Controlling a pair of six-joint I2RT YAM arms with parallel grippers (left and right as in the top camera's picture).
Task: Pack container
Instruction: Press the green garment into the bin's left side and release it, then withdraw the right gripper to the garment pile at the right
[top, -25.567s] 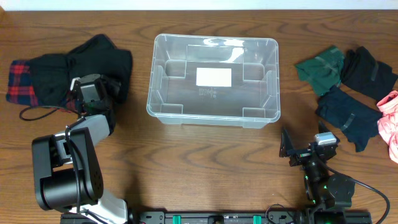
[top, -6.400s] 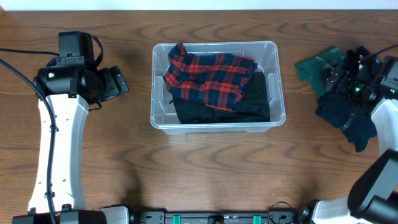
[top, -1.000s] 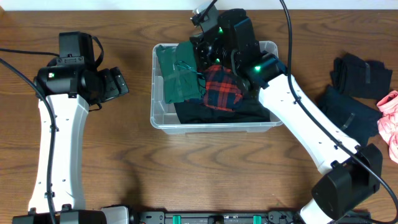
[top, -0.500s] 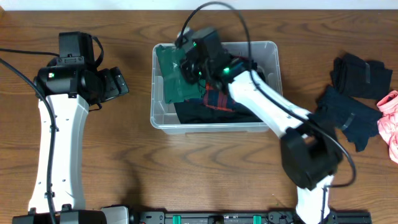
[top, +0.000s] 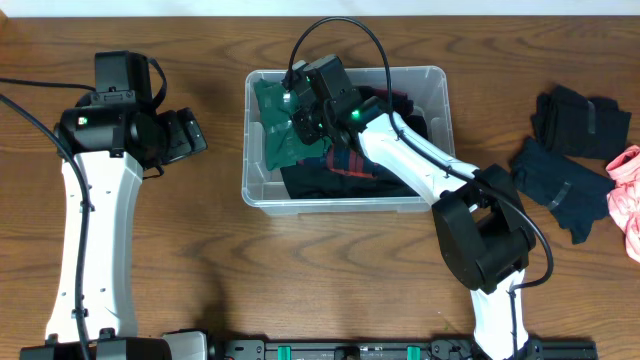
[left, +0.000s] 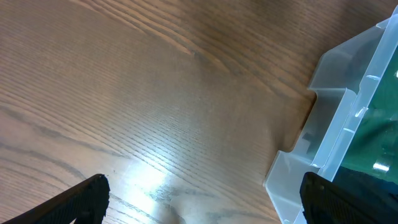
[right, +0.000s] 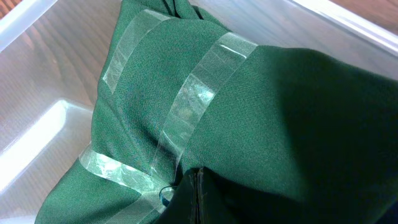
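Observation:
The clear container (top: 340, 203) sits at the table's middle back, holding a black garment (top: 330, 181), a red plaid garment (top: 350, 155) and a green garment (top: 272, 135) at its left end. My right gripper (top: 302, 122) reaches into the tub from the right and is shut on the green garment (right: 186, 93), its fingers pressed together in the cloth (right: 198, 193). My left gripper (top: 190, 135) stands open over bare wood left of the tub. Its view shows the container's corner (left: 329, 124) and nothing between its fingers (left: 202, 205).
Loose clothes lie at the right end of the table: a black piece (top: 585, 115), a dark navy piece (top: 555, 185) and a pink one (top: 625, 190) at the edge. The right arm stretches across the tub's right half.
The right gripper has carried the green garment leftward and down into the container's left end. The left arm has risen and opened its gripper.

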